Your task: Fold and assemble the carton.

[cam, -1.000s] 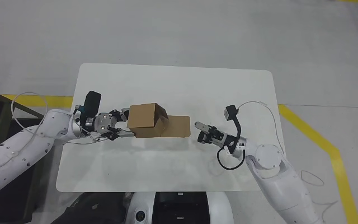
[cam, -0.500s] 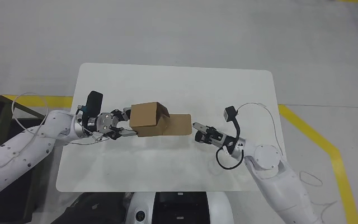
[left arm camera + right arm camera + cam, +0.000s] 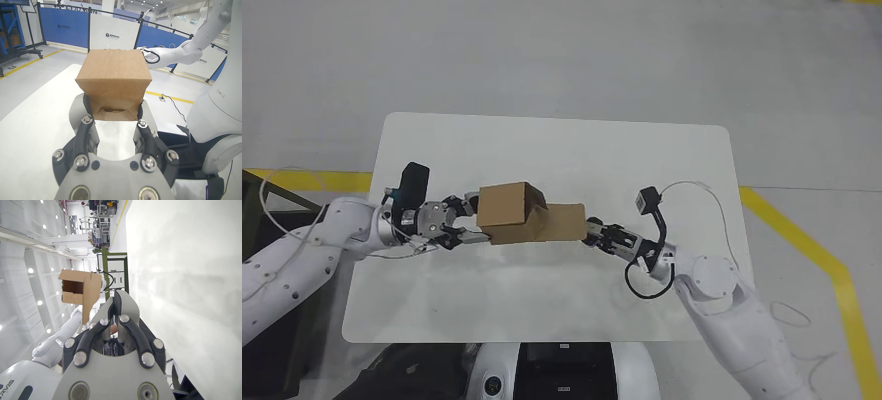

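Note:
A brown carton (image 3: pixel 504 206) is held well above the white table (image 3: pixel 552 150), its open end facing right and one long flap (image 3: pixel 562 221) sticking out that way. My left gripper (image 3: pixel 468 228) is shut on the carton's left end. In the left wrist view its fingers (image 3: pixel 87 106) clamp both sides of the carton (image 3: pixel 113 79). My right gripper (image 3: pixel 593 235) is shut with nothing in it, its tip at the flap's free edge. In the right wrist view the closed gripper (image 3: pixel 115 299) sits beside the flap (image 3: pixel 91 292) of the open carton (image 3: pixel 72 289).
Bare table (image 3: pixel 672 170) lies behind and in front of both arms. A black cable (image 3: pixel 647 285) loops off the right wrist. Yellow floor tape (image 3: pixel 802 235) runs past the table's right side.
My right gripper has moved left, closing the gap to the flap's edge. My left gripper and the carton have shifted slightly to the right.

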Robot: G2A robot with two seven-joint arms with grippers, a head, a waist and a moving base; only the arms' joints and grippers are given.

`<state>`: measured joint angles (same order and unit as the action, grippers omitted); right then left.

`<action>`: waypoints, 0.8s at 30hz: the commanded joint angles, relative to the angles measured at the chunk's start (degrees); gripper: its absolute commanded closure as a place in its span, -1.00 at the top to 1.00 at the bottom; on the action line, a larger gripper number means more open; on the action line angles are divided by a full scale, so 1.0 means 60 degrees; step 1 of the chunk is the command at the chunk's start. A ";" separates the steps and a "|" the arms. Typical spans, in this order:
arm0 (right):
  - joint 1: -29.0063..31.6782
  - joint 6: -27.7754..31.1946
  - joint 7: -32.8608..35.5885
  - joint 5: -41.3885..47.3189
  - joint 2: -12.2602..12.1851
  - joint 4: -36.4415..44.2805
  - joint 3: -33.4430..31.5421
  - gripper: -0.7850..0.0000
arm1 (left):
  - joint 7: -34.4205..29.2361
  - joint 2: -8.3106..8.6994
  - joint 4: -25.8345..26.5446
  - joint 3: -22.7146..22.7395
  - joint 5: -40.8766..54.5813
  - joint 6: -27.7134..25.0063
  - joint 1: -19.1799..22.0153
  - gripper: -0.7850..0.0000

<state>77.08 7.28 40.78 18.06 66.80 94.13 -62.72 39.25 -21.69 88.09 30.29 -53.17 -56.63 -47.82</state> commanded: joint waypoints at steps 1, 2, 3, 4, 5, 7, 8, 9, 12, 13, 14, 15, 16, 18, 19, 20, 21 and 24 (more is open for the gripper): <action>-0.0038 0.0075 0.0027 0.0065 0.0016 0.0033 0.0052 -0.96 | -0.0143 -0.0041 0.0019 0.0080 0.0000 -0.0031 -0.0085 -1.00; -0.0046 0.0107 0.0001 0.0088 0.0022 0.0040 0.0061 -0.91 | -0.0202 -0.0060 0.0024 0.0114 0.0001 -0.0051 -0.0118 -1.00; -0.0050 0.0137 -0.0017 0.0108 0.0027 0.0050 0.0064 -0.88 | -0.0246 -0.0073 0.0028 0.0139 -0.0005 -0.0065 -0.0135 -1.00; -0.0053 0.0199 -0.0064 0.0158 0.0034 0.0063 0.0059 -0.86 | -0.0299 -0.0094 0.0033 0.0173 0.0001 -0.0085 -0.0168 -1.00; -0.0046 0.0265 -0.0121 0.0219 0.0042 0.0068 0.0051 -0.79 | -0.0380 -0.0121 0.0042 0.0222 -0.0009 -0.0108 -0.0204 -1.00; -0.0045 0.0331 -0.0092 0.0288 0.0048 0.0119 0.0059 -0.74 | -0.0503 -0.0153 0.0052 0.0276 -0.0038 -0.0139 -0.0255 -1.00; -0.0040 0.0394 -0.0022 0.0355 0.0052 0.0169 0.0071 -0.73 | -0.0598 -0.0180 0.0060 0.0320 -0.0048 -0.0162 -0.0291 -1.00; -0.0033 0.0433 -0.0006 0.0380 0.0054 0.0211 0.0075 -0.73 | -0.0666 -0.0194 0.0061 0.0339 -0.0058 -0.0170 -0.0310 -1.00; 0.0024 0.0575 0.0006 0.0370 0.0057 0.0429 0.0094 -0.78 | -0.0948 -0.0268 0.0095 0.0416 -0.0034 -0.0187 -0.0385 -1.00; 0.0039 0.0600 -0.0006 0.0344 0.0059 0.0522 0.0108 -0.78 | -0.1051 -0.0296 0.0109 0.0443 -0.0028 -0.0175 -0.0402 -1.00; 0.0055 0.0593 -0.0035 0.0326 0.0060 0.0589 0.0118 -0.78 | -0.1138 -0.0324 0.0118 0.0466 0.0001 -0.0165 -0.0427 -1.00; 0.0064 0.0575 -0.0062 0.0299 0.0063 0.0652 0.0131 -0.78 | -0.1221 -0.0350 0.0131 0.0495 0.0027 -0.0168 -0.0445 -1.00; 0.0067 0.0541 -0.0068 0.0271 0.0065 0.0704 0.0153 -0.77 | -0.1296 -0.0374 0.0144 0.0532 0.0036 -0.0164 -0.0458 -1.00; 0.0060 0.0492 -0.0092 0.0258 0.0072 0.0788 0.0186 -0.74 | -0.1449 -0.0417 0.0155 0.0598 0.0052 -0.0173 -0.0499 -1.00; 0.0056 0.0477 -0.0110 0.0248 0.0075 0.0807 0.0194 -0.71 | -0.1522 -0.0438 0.0159 0.0632 0.0067 -0.0172 -0.0522 -1.00; 0.0052 0.0427 -0.0174 0.0215 0.0077 0.0810 0.0192 -0.69 | -0.1620 -0.0463 0.0166 0.0681 0.0081 -0.0155 -0.0552 -1.00; 0.0050 0.0384 -0.0217 0.0189 0.0078 0.0804 0.0191 -0.67 | -0.1654 -0.0475 0.0171 0.0705 0.0096 -0.0151 -0.0570 -1.00; 0.0042 0.0097 -0.0345 0.0260 0.0089 0.0669 0.0200 -0.63 | -0.1790 -0.0522 0.0165 0.0823 0.0168 -0.0185 -0.0651 -1.00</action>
<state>77.35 8.57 38.88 19.15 67.30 98.55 -61.54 28.70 -24.74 89.10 35.00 -52.36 -57.61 -51.56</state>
